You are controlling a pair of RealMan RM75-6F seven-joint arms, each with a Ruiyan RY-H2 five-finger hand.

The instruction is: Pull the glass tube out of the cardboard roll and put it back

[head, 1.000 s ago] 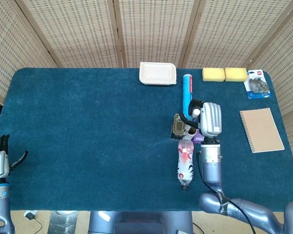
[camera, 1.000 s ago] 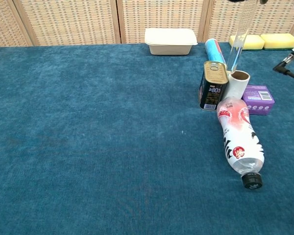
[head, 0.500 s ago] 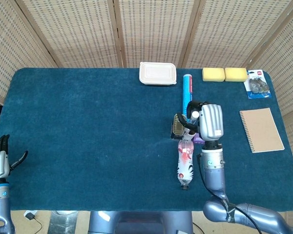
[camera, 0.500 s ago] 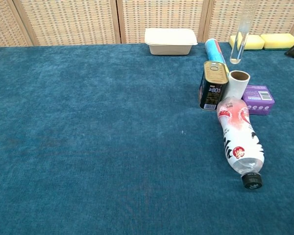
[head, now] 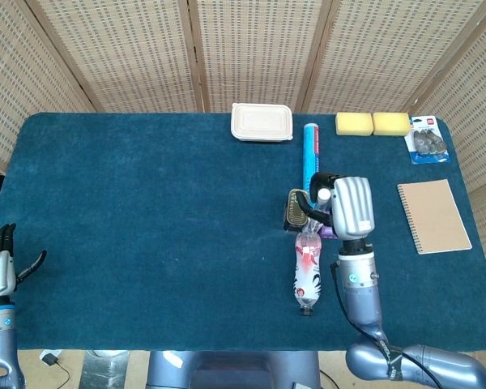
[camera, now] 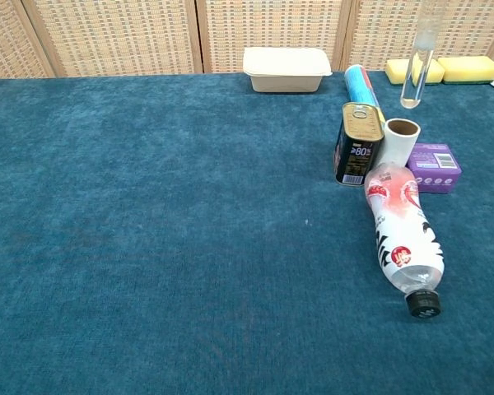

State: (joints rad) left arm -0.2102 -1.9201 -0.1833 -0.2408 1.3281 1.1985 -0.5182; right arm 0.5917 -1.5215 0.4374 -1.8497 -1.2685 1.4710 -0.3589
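1. I see one dark blue carpet-like table cover (head: 146, 227), which carries everything else.
2. One clear plastic bottle with a red-and-white label and black cap (camera: 402, 236) lies on its side, its base end just beside the roll and the can.
3. One brown spiral-bound notebook (head: 434, 215) lies flat near the right edge.
4. One blue cylinder with a light end (head: 310, 151) lies flat behind the can.
5. One shallow cream lidded container (camera: 286, 68) sits at the back.
6. Two yellow sponges (head: 373, 123) lie side by side at the back right.
7. One dark can with a gold top and "80%" on its side (camera: 356, 144) stands touching the roll.
8. One blister pack on blue card (head: 426, 139) lies in the back right corner.
9. One low purple box (camera: 433, 167) sits right of the roll.
10. My one short white-and-brown cardboard roll (camera: 400, 141) stands upright, its open top showing no tube.
11. My one clear round-bottomed glass tube (camera: 415, 69) hangs upright in the air, fully out, above and a little right of the roll. Its upper end runs out of the chest view.
12. My right hand (head: 347, 204) is over the roll and can in the head view, fingers curled down around the tube's top as far as I can tell.
13. My left hand (head: 0, 263) sits over the table's left edge, fingers apart and holding nothing.
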